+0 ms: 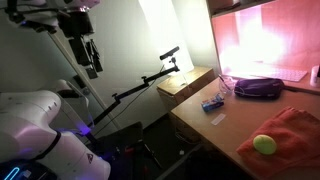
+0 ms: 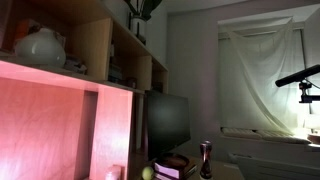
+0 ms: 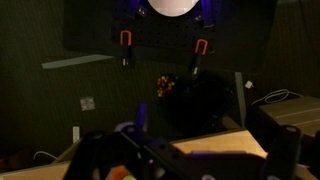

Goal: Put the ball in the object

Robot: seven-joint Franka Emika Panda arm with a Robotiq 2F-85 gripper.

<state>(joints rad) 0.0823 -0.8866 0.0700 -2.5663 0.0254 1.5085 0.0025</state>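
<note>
The small yellow-green ball (image 1: 264, 144) lies on the orange-red cloth (image 1: 295, 128) at the near end of the wooden desk (image 1: 200, 118). It may also be the small yellowish spot low in an exterior view (image 2: 147, 173). A dark purple flat object (image 1: 258, 87) sits farther back on the desk under bright pink light. My gripper (image 1: 92, 60) hangs high up, far to the left of the desk and well away from the ball; it also shows at the top edge of an exterior view (image 2: 143, 8). In the wrist view my gripper (image 3: 185, 152) is open and empty, and a bit of the ball is seen at the bottom edge.
A small blue item (image 1: 212, 103) and a white scrap (image 1: 218, 120) lie on the desk. A black articulated stand (image 1: 165, 62) reaches over the desk's far corner. Shelves with a white vase (image 2: 40, 45), a dark monitor (image 2: 170, 122) and a slim dark bottle (image 2: 206, 160) stand nearby.
</note>
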